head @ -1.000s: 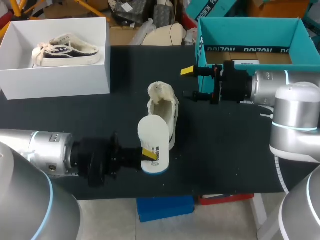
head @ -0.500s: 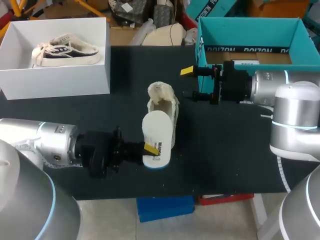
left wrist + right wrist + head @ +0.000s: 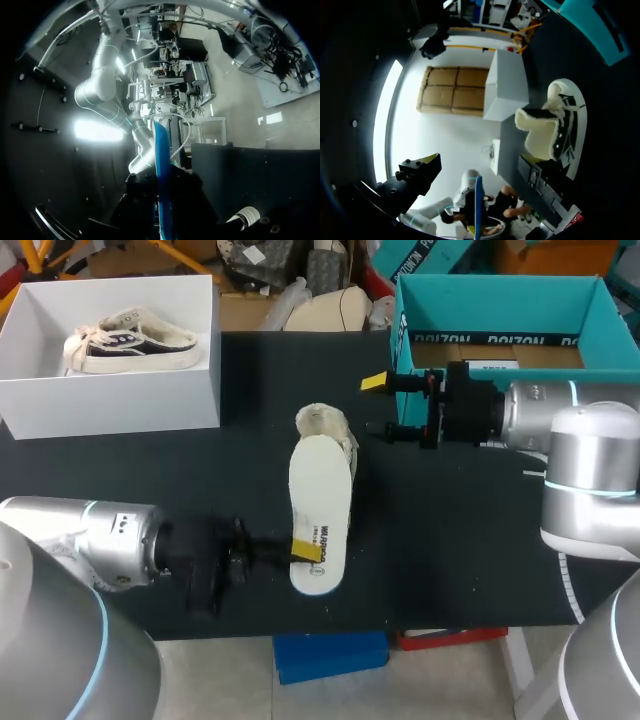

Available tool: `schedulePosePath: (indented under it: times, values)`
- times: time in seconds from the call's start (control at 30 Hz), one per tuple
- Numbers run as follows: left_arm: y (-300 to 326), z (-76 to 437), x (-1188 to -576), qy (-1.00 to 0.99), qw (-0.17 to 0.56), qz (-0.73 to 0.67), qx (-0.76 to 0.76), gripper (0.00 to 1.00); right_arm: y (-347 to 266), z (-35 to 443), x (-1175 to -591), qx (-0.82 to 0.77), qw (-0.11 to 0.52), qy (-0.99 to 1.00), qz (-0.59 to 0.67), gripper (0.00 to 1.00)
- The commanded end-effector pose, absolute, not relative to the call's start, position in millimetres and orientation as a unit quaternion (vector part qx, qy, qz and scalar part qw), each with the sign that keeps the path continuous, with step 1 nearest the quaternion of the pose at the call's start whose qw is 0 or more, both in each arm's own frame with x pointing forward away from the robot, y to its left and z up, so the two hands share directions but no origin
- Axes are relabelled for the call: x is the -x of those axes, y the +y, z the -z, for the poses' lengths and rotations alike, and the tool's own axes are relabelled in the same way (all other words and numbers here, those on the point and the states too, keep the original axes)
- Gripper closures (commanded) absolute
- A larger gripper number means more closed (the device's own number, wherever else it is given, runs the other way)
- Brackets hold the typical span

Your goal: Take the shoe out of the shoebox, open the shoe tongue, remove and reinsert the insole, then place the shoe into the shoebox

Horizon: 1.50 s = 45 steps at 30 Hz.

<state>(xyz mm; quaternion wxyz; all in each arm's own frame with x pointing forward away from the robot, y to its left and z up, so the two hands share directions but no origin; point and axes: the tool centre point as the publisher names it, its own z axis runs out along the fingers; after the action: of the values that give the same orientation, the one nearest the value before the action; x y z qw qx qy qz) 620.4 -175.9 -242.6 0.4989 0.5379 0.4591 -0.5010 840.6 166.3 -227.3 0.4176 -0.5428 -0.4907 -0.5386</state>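
Pinches the near end of the white insole (image 3: pixel 320 490) in the left gripper (image 3: pixel 305 550), clenched on it. Holds it flat and lengthwise over the cream shoe (image 3: pixel 325 425) lying in the middle of the black tabletop (image 3: pixel 200 490), outside the teal shoebox (image 3: pixel 500 338). Hovers the right gripper (image 3: pixel 385 405) released, fingers apart, just beside that shoebox and near the shoe.

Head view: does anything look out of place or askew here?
The insole is held above the shoe, not inside it, and sticks out past its near end, pinched by the left gripper. Nothing else stands out.
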Motion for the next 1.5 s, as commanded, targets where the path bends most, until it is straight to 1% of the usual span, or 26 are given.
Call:
schedulePosePath:
  times: [0.03, 0.37, 0.63, 1.17, 1.3, 1.5]
  values:
    - [-182.0, 249.5, -649.7, 0.449, 0.5, 0.494, -0.552, 1.0, 168.0, 227.8, -840.6, 0.544, 0.416, -0.49, 0.539, 0.0]
    - [-182.3, 263.5, -716.5, 0.468, 0.506, 0.481, -0.542, 1.0, 168.0, 227.8, -840.6, 0.544, 0.416, -0.49, 0.539, 0.0]
    - [-183.5, 266.5, -751.0, 0.465, 0.516, 0.476, -0.539, 1.0, 168.0, 227.8, -840.6, 0.544, 0.416, -0.49, 0.539, 0.0]
    - [-179.5, 262.9, -761.3, 0.458, 0.528, 0.473, -0.536, 1.0, 168.0, 227.8, -840.6, 0.544, 0.416, -0.49, 0.539, 0.0]
    - [-179.5, 262.9, -761.3, 0.458, 0.528, 0.473, -0.536, 1.0, 178.2, 230.0, -845.2, 0.524, 0.429, -0.544, 0.496, 0.0]
    - [-179.5, 262.9, -761.3, 0.458, 0.528, 0.473, -0.536, 1.0, 194.4, 240.2, -842.6, 0.519, 0.439, -0.568, 0.464, 0.0]
